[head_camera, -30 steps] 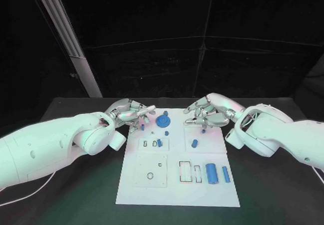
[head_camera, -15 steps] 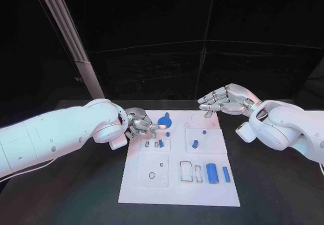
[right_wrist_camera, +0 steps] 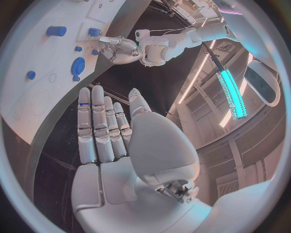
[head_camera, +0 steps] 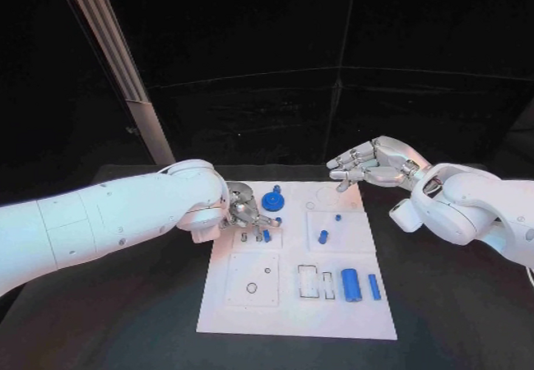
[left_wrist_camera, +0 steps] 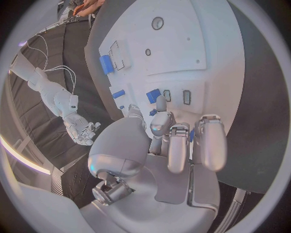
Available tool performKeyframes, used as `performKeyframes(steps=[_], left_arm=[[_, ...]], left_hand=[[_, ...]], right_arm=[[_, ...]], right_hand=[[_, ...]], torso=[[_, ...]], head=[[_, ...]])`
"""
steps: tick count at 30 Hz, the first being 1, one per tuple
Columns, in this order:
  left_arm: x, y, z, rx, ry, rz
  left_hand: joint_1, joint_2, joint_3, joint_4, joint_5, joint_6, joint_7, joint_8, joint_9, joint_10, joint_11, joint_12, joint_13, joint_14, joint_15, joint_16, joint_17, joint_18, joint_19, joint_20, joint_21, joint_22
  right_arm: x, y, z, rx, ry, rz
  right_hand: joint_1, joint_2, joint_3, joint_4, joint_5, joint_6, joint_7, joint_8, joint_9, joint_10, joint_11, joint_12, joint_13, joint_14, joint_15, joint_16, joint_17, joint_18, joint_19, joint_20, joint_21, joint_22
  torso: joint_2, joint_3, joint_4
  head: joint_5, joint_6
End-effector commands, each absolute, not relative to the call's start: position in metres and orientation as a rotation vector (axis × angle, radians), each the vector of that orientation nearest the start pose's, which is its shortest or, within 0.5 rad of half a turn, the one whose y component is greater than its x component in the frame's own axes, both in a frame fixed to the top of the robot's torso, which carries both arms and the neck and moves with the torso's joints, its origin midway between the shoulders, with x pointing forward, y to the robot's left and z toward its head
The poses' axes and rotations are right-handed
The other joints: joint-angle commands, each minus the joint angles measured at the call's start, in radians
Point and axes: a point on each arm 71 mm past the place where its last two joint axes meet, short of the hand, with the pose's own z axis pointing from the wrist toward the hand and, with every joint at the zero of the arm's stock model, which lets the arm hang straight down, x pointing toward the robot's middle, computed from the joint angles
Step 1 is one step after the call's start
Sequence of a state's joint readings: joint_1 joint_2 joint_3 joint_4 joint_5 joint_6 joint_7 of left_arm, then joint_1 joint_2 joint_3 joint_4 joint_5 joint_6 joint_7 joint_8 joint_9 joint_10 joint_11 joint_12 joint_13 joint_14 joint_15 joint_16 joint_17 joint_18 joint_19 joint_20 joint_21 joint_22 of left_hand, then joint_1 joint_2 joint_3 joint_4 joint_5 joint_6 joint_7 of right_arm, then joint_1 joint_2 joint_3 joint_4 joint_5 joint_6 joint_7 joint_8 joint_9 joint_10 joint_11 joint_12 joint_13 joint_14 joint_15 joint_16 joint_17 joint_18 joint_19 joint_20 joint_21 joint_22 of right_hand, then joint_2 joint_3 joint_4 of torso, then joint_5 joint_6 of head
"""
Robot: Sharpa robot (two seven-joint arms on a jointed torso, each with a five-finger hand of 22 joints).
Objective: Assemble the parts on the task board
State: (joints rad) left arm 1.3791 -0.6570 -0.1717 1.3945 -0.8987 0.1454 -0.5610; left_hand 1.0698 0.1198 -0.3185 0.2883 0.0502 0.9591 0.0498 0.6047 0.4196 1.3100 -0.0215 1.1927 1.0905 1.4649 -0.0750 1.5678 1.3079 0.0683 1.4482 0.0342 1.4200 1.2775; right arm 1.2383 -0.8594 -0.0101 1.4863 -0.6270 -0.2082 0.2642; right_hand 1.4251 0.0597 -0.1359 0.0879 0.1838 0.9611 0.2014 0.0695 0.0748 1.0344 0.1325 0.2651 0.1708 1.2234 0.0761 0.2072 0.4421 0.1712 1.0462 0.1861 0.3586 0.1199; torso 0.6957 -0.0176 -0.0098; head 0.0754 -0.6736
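Observation:
The white task board lies mid-table with blue parts on it: a round disc, a small peg, a thick cylinder and a thin bar. My left hand hovers low over the board's far left, fingers curled in, nothing seen in them. In the left wrist view its thumb tip reaches next to a small blue block standing in the board. My right hand floats above the board's far right corner, fingers straight and apart, holding nothing.
A metal post rises behind the table's far left. The black table surrounds the board. Empty slots and a round hole mark the board's near half.
My left hand has come nearer along the board's left side and curled over the small slot parts. My right hand has shifted a little to the right, still above the board's far right.

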Motion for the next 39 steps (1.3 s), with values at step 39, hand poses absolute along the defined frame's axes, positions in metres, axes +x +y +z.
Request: performKeyframes(steps=[39], left_arm=[[0.514,0.144,-0.199,-0.079,2.428,-0.343]], left_hand=[[0.193,0.028,0.143,-0.076,0.002,-0.067,-0.004,0.080,0.092,0.003,-0.002,0.016,0.015,0.106,-0.007,0.003,0.263,-0.014,0.007,-0.005,0.016,0.032]], right_arm=[[0.502,-0.202,-0.154,0.391,1.665,1.327]], right_hand=[[0.000,0.022,-0.008,-0.025,0.022,-0.012,0.012,-0.002,-0.002,-0.016,0.015,-0.002,-0.054,-0.008,0.010,-0.052,-0.079,0.012,0.017,0.007,-0.047,-0.027]], torso=[[0.001,-0.0007,0.0001]], head=[[-0.002,-0.035]])
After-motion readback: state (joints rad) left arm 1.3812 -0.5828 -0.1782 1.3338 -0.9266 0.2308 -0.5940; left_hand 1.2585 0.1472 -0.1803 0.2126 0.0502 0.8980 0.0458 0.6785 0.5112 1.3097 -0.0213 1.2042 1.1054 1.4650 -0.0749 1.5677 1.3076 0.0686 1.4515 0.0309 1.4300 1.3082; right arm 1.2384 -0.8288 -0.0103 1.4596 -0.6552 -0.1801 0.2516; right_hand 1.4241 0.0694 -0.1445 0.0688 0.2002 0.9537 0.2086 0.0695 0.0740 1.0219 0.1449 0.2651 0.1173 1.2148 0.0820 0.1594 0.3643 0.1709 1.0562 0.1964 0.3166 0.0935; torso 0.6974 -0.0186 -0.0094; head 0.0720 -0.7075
